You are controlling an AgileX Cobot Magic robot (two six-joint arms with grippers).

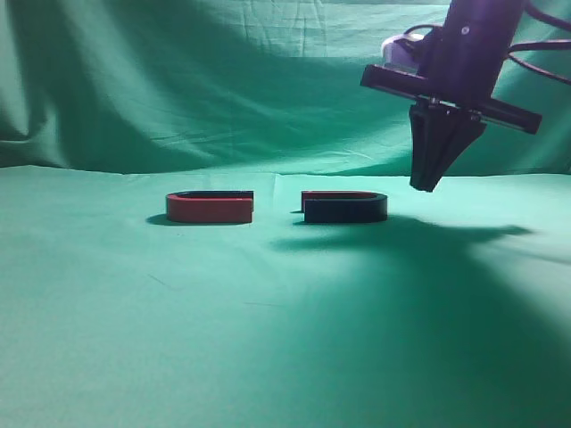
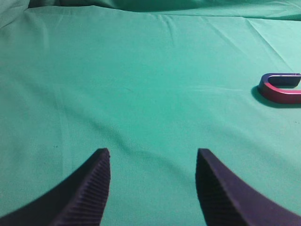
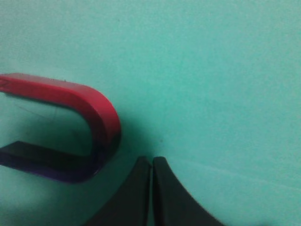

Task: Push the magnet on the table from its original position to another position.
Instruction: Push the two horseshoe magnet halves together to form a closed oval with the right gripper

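Wrinkled green cloth is covering the table (image 1: pixel 268 339) and running up into a matching green backdrop (image 1: pixel 223 80) at the far side. In the exterior view, the magnet (image 1: pixel 344 207), dark on its near side with a thin red far rim, is lying flat right of centre, its open end facing a red-sided magnet (image 1: pixel 210 207) just to its left, the two apart. The right gripper (image 1: pixel 428 183) is hanging above the cloth just right of the magnet, not touching it. The right wrist view is showing its jaws clenched together with nothing between them, close beside the magnet's curved end. Only the left wrist view is showing the left gripper (image 2: pixel 153 188), jaws released wide over bare cloth, with the red-sided magnet cut off at the right edge.
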